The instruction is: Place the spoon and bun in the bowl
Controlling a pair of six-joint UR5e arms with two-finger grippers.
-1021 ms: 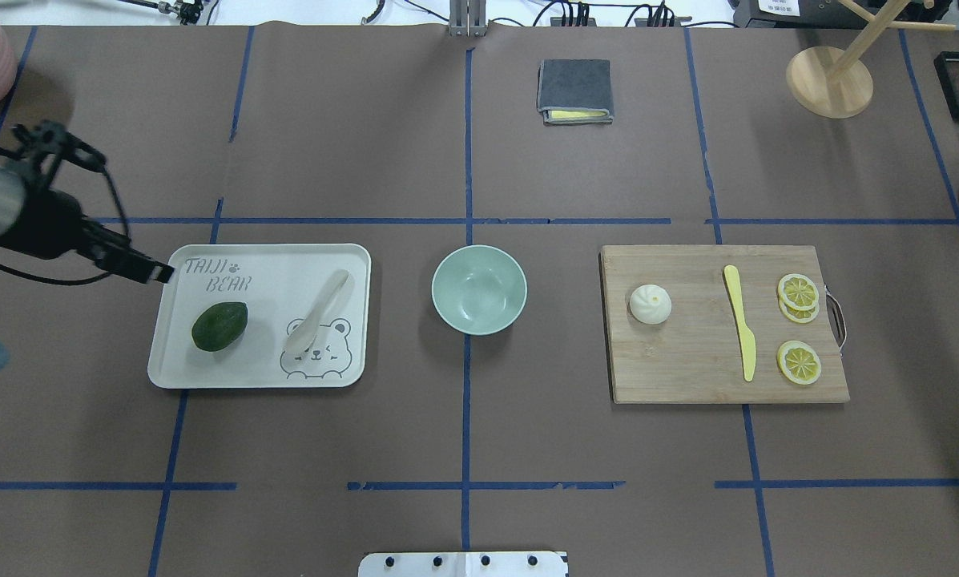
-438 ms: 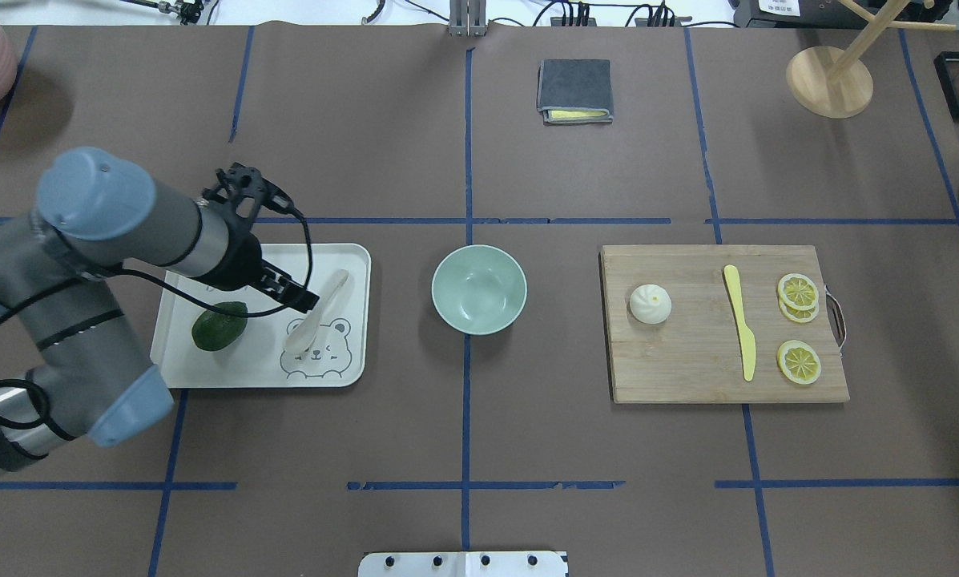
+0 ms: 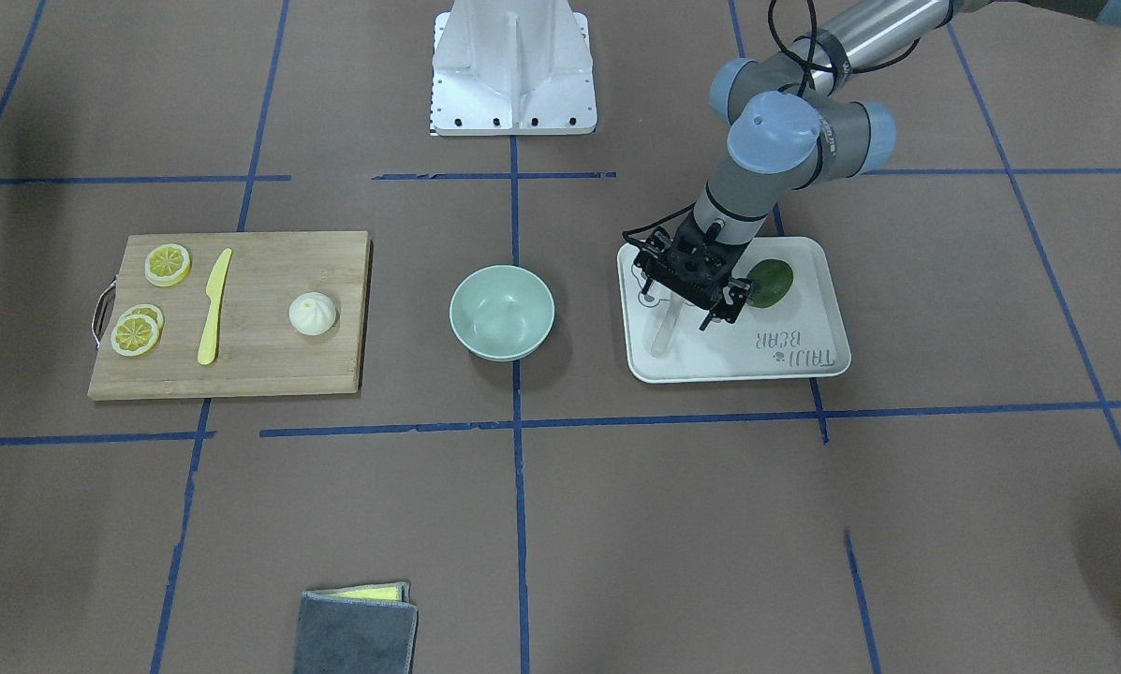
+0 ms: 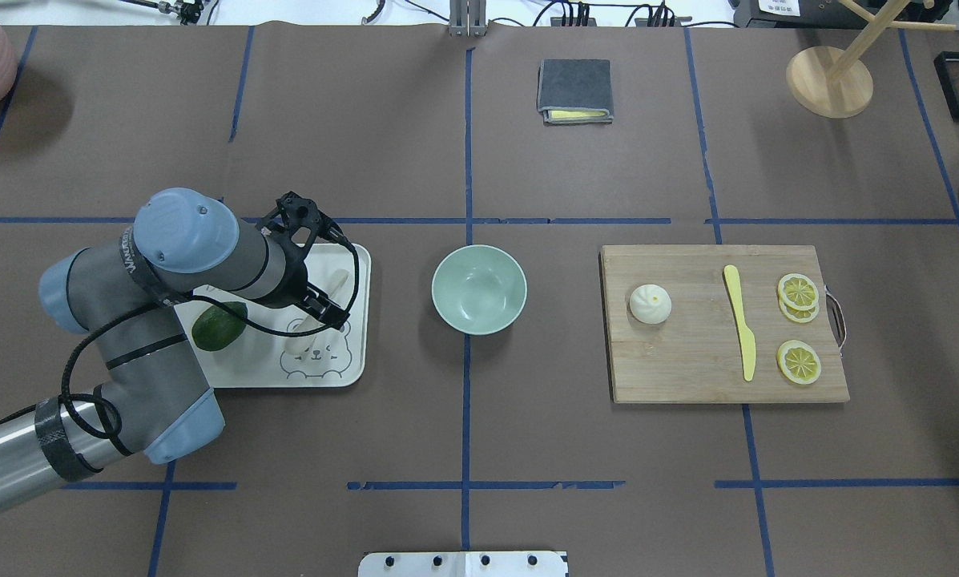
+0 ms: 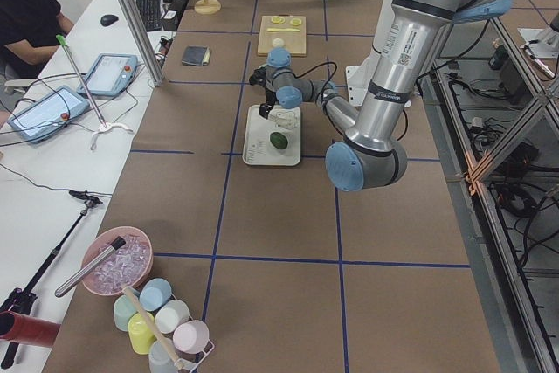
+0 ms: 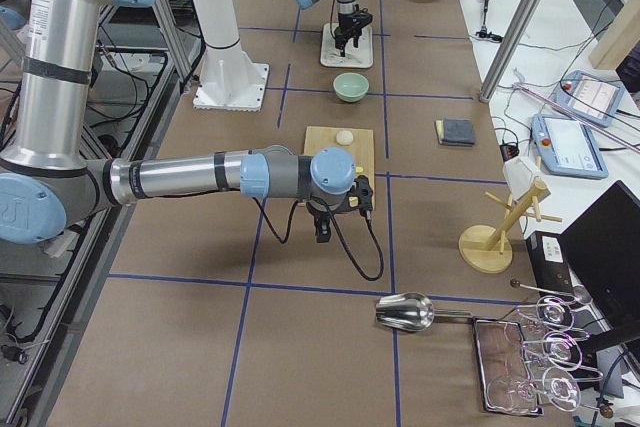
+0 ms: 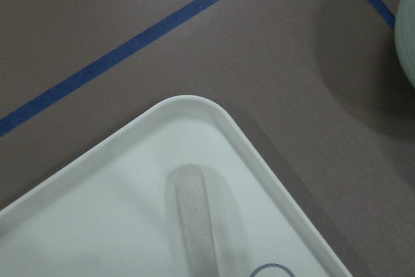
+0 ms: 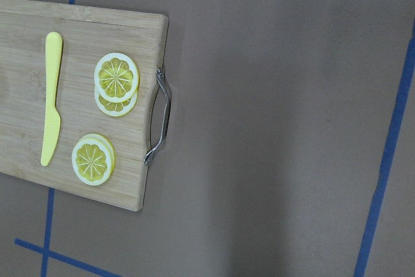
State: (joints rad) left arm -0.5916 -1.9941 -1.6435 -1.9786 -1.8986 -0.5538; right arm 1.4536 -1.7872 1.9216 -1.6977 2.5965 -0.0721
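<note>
The pale spoon (image 3: pixel 662 333) lies on the white tray (image 4: pixel 243 365); its handle also shows in the left wrist view (image 7: pixel 194 218). My left gripper (image 3: pixel 680 304) hangs just above the spoon's middle with its fingers apart, and it hides part of the spoon from overhead (image 4: pixel 319 316). The mint-green bowl (image 4: pixel 479 288) stands empty between tray and cutting board. The white bun (image 4: pixel 650 304) sits on the wooden cutting board (image 4: pixel 687 369). My right gripper (image 6: pixel 335 219) hovers past the board's handle end; it is open.
A dark green fruit (image 4: pixel 219 324) lies on the tray beside my left arm. A yellow knife (image 4: pixel 739 320) and lemon slices (image 4: pixel 798 290) lie on the board. A grey cloth (image 4: pixel 575 90) and a wooden stand (image 4: pixel 829 80) are at the far side.
My left arm has swung in from the table's left edge across the tray and now has its gripper over the spoon. The spoon, bowl and bun have not moved.
</note>
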